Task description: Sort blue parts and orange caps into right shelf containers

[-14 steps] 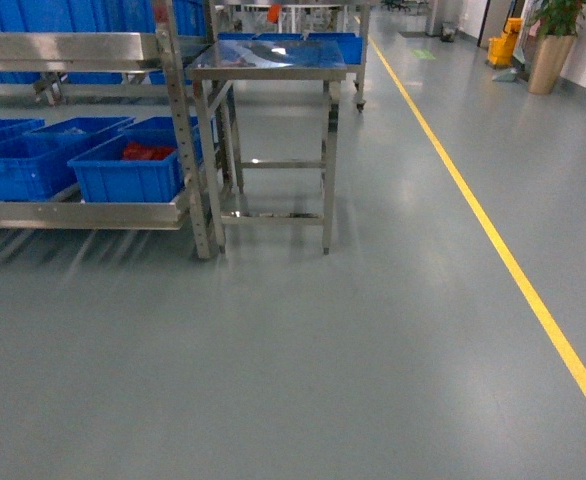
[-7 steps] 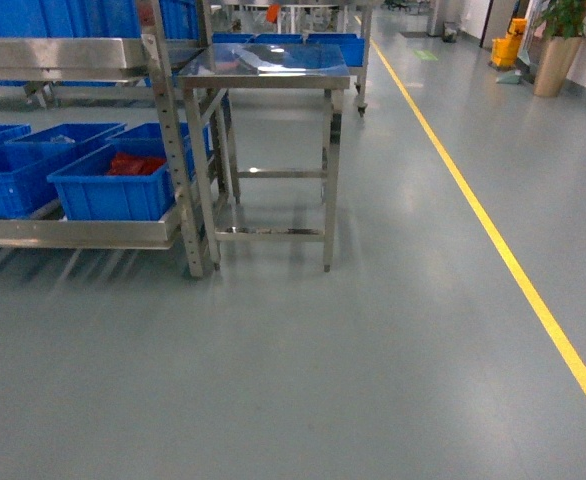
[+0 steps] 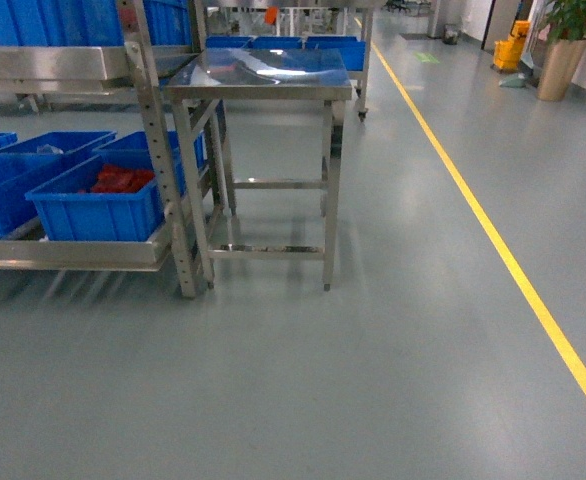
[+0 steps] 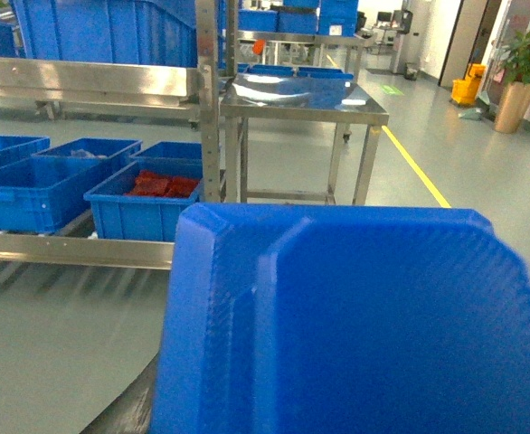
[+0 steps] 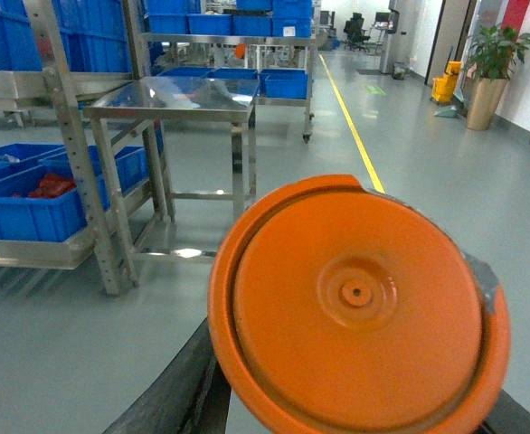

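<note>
Wrist views alone show a blue part and orange cap filling each lens; finger state cannot be told. A shelf container holds red crinkled stuff.

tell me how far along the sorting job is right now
Nothing looks sorted yet. In hand: a round orange plastic cap fills the right wrist view and a chunky bright blue plastic part fills the left wrist view, though little of either gripper shows. Left to do: reach the silvery steel shelf and drop both into its large blue ribbed bins; the nearest holds only red crinkled stuff.
</note>
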Tool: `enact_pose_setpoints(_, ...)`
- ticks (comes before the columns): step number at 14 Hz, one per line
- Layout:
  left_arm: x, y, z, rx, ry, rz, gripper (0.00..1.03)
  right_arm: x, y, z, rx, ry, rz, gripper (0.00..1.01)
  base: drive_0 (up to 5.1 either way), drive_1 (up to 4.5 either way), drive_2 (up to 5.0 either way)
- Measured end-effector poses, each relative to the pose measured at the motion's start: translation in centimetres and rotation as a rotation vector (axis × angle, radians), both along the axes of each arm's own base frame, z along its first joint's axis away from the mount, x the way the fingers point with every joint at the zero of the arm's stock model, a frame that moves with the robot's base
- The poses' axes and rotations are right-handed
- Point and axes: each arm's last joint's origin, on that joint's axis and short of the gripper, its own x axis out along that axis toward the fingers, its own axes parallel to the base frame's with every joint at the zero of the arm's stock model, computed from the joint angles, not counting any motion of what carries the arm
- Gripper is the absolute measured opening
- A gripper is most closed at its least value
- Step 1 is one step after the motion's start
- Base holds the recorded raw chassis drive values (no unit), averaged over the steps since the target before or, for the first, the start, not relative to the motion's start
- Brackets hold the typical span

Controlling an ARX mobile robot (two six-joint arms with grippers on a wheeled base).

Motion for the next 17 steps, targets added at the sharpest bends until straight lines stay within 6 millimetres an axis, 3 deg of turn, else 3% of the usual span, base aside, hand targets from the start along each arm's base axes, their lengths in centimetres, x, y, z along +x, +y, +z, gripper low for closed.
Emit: enact_pose_setpoints(17, 0.0, 0.0, 0.01, 0.0, -0.001, 0.0, 0.43, 0.0, 0.0, -0.02, 0.0, 0.002, 0.0, 0.44, 0.1, 4.39, -4.3)
